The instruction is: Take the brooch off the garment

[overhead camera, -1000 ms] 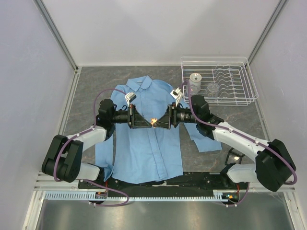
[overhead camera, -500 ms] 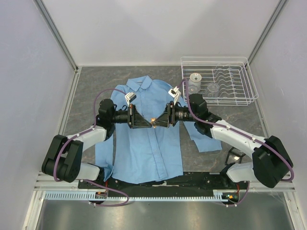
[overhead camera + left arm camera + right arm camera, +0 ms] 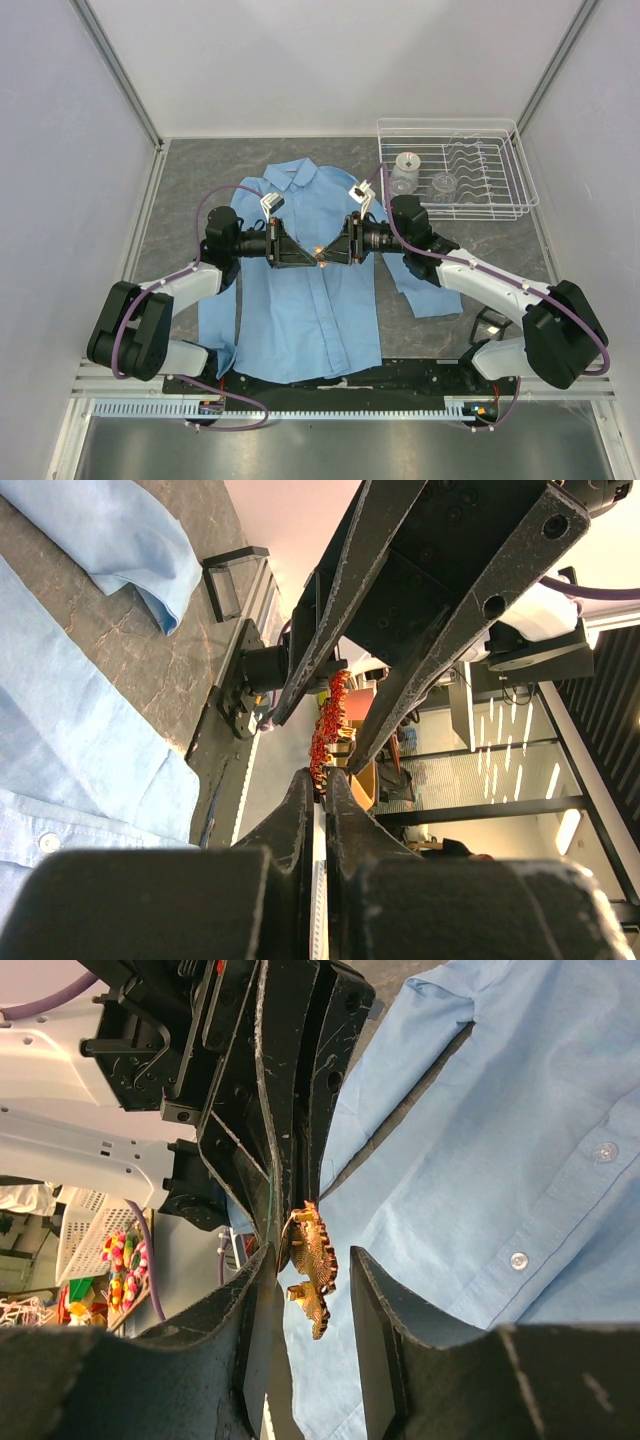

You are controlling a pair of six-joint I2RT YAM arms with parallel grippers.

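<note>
At the near edge of the desk (image 3: 190,180) lies the hem of the light blue shirt (image 3: 305,320). The shirt is spread flat, with its button line running away from the arms. About halfway up that line the two tools meet tip to tip above the cloth. The left tool (image 3: 306,255) has its fingers pressed together on the edge of the orange-red brooch (image 3: 320,253) and holds it raised off the shirt. In the right wrist view the brooch stands on edge, with the flat cloth and two white buttons (image 3: 518,1259) behind it. The right tool (image 3: 333,254) faces it with its fingers apart, one on each side of the brooch. The brooch sits nearer one finger than the other, and I cannot tell whether it touches either. Further on is the shirt's collar (image 3: 300,175). In the far right corner of the desk stands a white wire rack (image 3: 500,205) with a small white cylinder (image 3: 407,163) inside.
</note>
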